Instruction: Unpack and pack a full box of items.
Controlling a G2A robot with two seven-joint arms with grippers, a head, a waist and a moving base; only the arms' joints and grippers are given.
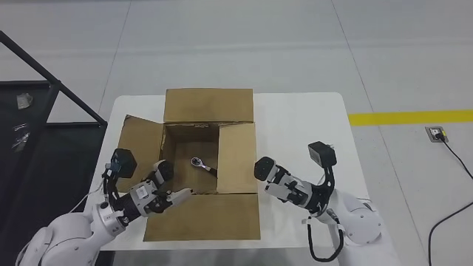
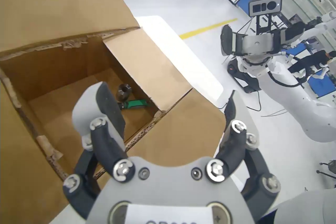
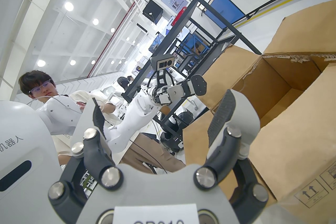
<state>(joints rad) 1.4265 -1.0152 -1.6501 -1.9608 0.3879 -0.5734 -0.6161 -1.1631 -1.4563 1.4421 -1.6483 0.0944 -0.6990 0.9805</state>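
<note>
Left pincer (image 2: 167, 99) partly hides tool (image 2: 137, 103).

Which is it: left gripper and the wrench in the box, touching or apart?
Apart. Top view shows bare box floor between the left gripper and the wrench.

**White Shells, Black Joints, Grey Jaws**

The left arm (image 1: 70, 240) and right arm (image 1: 355, 222) both wear glossy white shells with black joints. Each wrist carries a black camera box (image 1: 124, 161) on a thin black bracket. A black cable (image 1: 311, 245) loops at 6 o'clock of the right arm. The left gripper (image 2: 168, 96) and right gripper (image 3: 162, 101) match: grey plate (image 2: 168, 183), silver screws (image 2: 123, 169), dark links (image 2: 106, 142), and pale jaws faced with black ribbed pads (image 3: 220, 114). A white printed label (image 2: 168, 214) sits at 6 o'clock.
</note>
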